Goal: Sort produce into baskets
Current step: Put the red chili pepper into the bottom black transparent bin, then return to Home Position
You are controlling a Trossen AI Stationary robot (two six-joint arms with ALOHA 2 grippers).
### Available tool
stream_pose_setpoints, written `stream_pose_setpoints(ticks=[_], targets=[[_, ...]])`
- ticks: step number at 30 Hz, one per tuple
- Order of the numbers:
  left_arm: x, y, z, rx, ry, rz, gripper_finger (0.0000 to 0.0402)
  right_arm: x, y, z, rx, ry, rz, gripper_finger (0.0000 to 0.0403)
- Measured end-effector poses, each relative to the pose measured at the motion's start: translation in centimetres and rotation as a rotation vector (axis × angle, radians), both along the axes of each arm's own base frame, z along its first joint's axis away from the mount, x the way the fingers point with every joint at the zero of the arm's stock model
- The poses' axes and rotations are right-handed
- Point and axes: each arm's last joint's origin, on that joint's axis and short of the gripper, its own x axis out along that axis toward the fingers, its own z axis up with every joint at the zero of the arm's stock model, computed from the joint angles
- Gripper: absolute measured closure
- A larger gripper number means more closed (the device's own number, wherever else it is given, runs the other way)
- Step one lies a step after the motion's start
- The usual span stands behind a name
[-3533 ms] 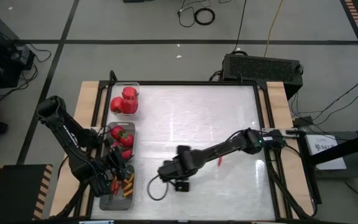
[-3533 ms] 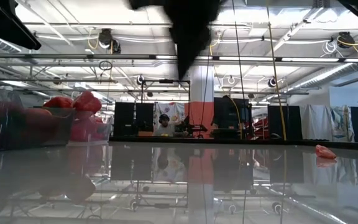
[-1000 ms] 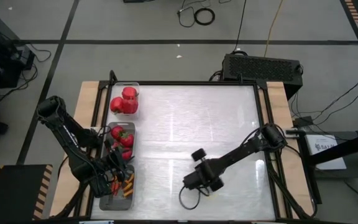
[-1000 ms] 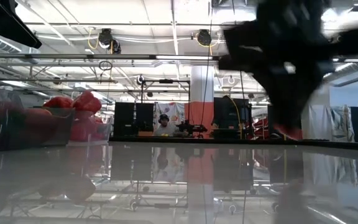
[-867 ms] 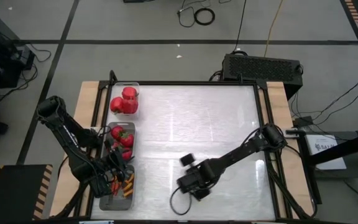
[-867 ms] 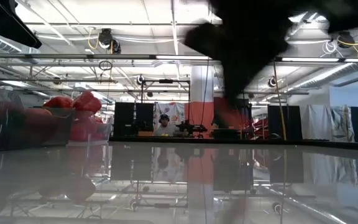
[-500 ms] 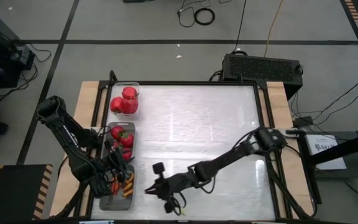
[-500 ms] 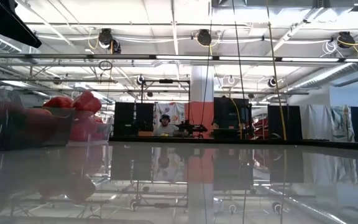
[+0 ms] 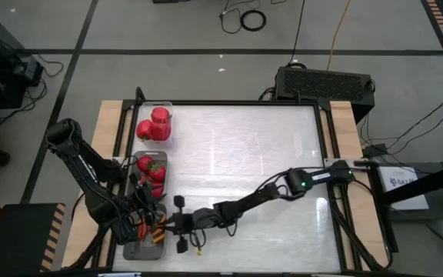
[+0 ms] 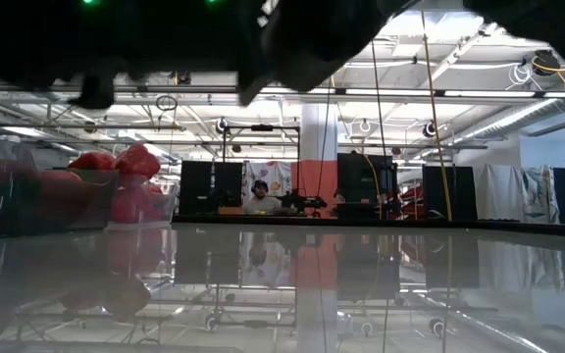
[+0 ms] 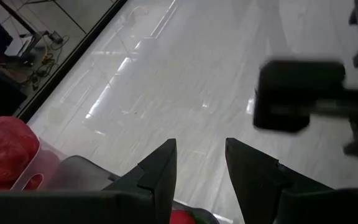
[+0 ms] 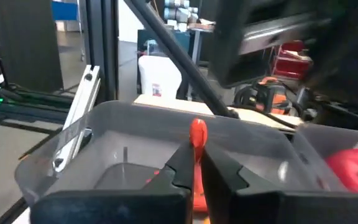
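Now the right claw (image 12: 194, 163), clamped on a chili (image 12: 197, 133), holds it upright just over the nearest basket (image 12: 104, 124).

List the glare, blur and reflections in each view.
High view: pale glare streaks across the table. Low view: mirror-like tabletop reflects the room, and a dark arm smears across the top. Left wrist view: the other arm is blurred. Right wrist view: sharp chili, soft bin behind.

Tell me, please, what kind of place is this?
Probably a large robotics lab or workshop hall: exposed ceiling beams and lights, a person at a desk far behind, and cables on the concrete floor.
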Motion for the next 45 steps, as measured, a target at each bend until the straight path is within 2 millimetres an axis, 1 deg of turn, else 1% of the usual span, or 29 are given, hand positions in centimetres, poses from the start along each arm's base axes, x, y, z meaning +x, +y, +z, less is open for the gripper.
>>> stream_pose_setpoints(ticks=[2,5,6,11,15,21,24,26,28,30,32,34,37,39,42,45], targets=[[0.0,0.0,0.0,0.001,0.001,0.000,0.0256,0.8,0.2,-0.5,-0.003,0.012,0.004,0.0391],[0.0,0.0,0.0,0.003,0.002,0.000,0.0256,1.5,0.5,-0.3,-0.003,0.012,0.004,0.0387],[0.0,0.0,0.0,0.003,0.003,0.000,0.0256,1.6,0.5,-0.2,-0.005,0.017,0.005,0.0384],[0.0,0.1,0.0,0.009,0.006,0.000,0.0256,1.8,0.5,-1.1,-0.023,0.087,-0.001,0.0364],[0.0,0.1,0.0,0.008,0.006,0.000,0.0256,1.8,0.5,-1.0,-0.022,0.085,-0.003,0.0337],[-0.1,0.1,0.0,0.008,0.006,0.000,0.0256,1.8,0.5,-1.0,-0.025,0.093,-0.004,0.0286],[0.0,0.1,0.0,0.007,0.006,0.001,0.0256,1.8,0.5,-0.9,-0.026,0.097,-0.003,0.0265],[0.0,0.1,0.0,0.005,0.005,0.001,0.0256,1.7,0.6,-0.4,-0.027,0.098,0.000,0.0254],[0.0,0.0,0.0,0.001,0.002,0.001,0.0256,1.4,0.9,0.6,-0.034,0.117,0.005,0.0246],[0.0,-0.1,0.0,-0.007,-0.003,0.001,0.0256,0.8,1.4,2.4,-0.046,0.156,0.016,0.0240],[0.1,-0.2,0.0,-0.019,-0.013,0.001,0.0256,0.1,1.7,4.2,-0.032,0.226,0.021,0.0236],[0.2,-0.3,0.0,-0.029,-0.040,0.002,0.0256,-0.9,1.8,5.7,-0.019,0.334,0.021,0.0234],[0.7,-0.6,0.2,-0.061,-0.123,0.014,0.0256,-2.8,1.2,8.1,-0.039,0.496,0.004,0.0233],[1.3,-0.8,0.5,-0.064,-0.202,0.024,0.0256,-4.2,0.6,10.1,-0.072,0.582,-0.004,0.0234],[2.4,-0.8,0.9,0.006,-0.293,0.031,0.0256,-6.3,-0.2,12.9,-0.109,0.670,-0.016,0.0238],[4.0,-0.2,1.3,0.072,-0.282,0.033,0.0256,-8.1,-1.0,14.9,-0.131,0.731,-0.023,0.0244]])
